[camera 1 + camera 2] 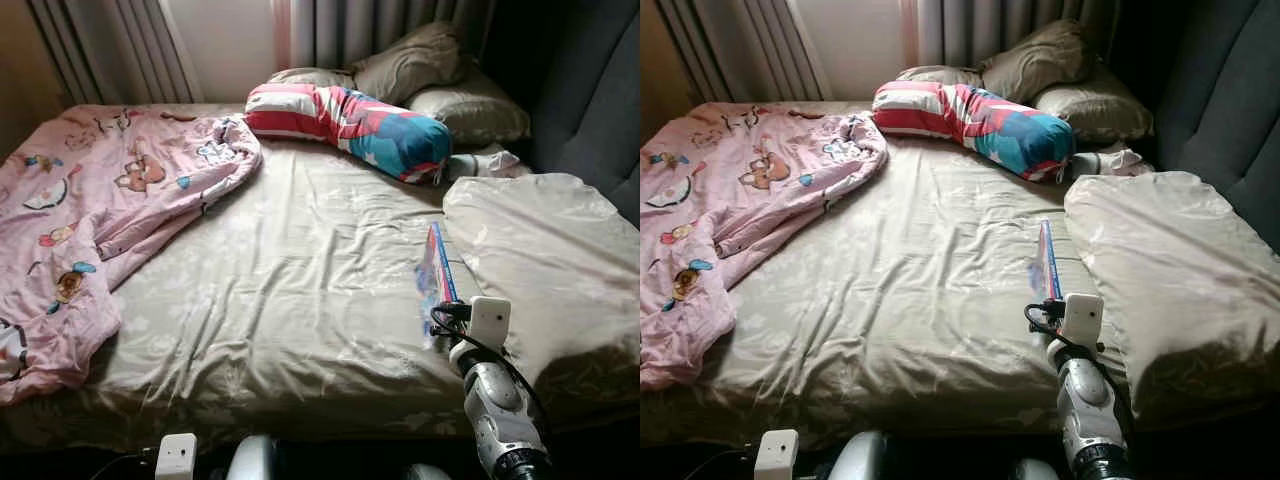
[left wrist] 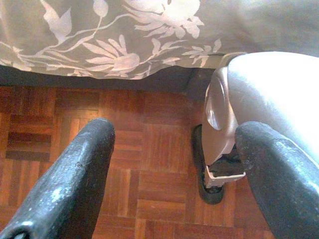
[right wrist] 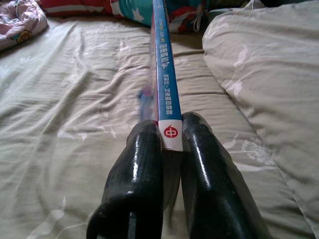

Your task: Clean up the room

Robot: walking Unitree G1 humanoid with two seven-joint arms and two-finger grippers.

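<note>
We've got our right claw [image 3: 167, 144] clamped on the spine end of a thin blue-spined book [image 3: 163, 64], holding it edge-up over the bed [image 1: 300, 300], just left of the big beige pillow [image 1: 550, 250] — a grip by the narrow edge, probably the only way to lift something this flat off soft sheets. Our left claw [image 2: 174, 174] hangs low beside the bed, fingers spread wide, nothing in them, parquet floor [image 2: 144, 164] below. Far left, the pink cartoon blanket [image 1: 90, 210] lies rumpled; the striped bolster [image 1: 350, 125] sits far across by the headboard pillows.
</note>
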